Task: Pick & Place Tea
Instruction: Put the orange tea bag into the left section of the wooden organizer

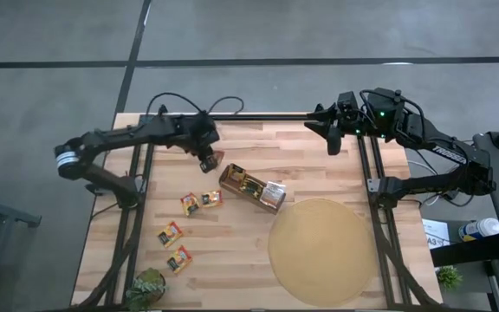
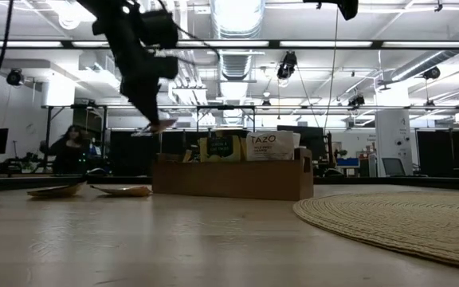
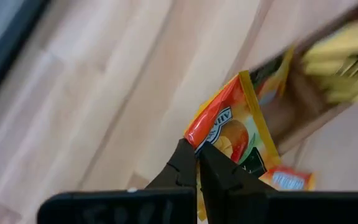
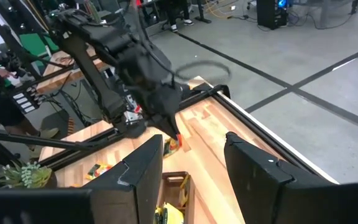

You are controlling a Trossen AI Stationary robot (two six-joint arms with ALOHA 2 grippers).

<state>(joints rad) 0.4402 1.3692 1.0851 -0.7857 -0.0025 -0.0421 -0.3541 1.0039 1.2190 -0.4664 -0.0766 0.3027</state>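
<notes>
Above table (image 1: pixel 319 173), left hand (image 1: pixel 208 162) pinches orange sachet (image 3: pixel 229 127).

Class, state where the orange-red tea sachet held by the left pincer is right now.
In the high view the orange-red sachet hangs pinched in the shut left pincer, above the table's back left part, just beside the near end of the wooden box.

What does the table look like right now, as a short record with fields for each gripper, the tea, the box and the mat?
left gripper: jaws shut on an orange-red tea sachet, lifted off the table beside the box
right gripper: jaws open, empty, at the table's far right edge
loose sachets: four lying flat on the table left of the box
wooden box: holds upright sachets
round mat: bare, right of the box
</notes>
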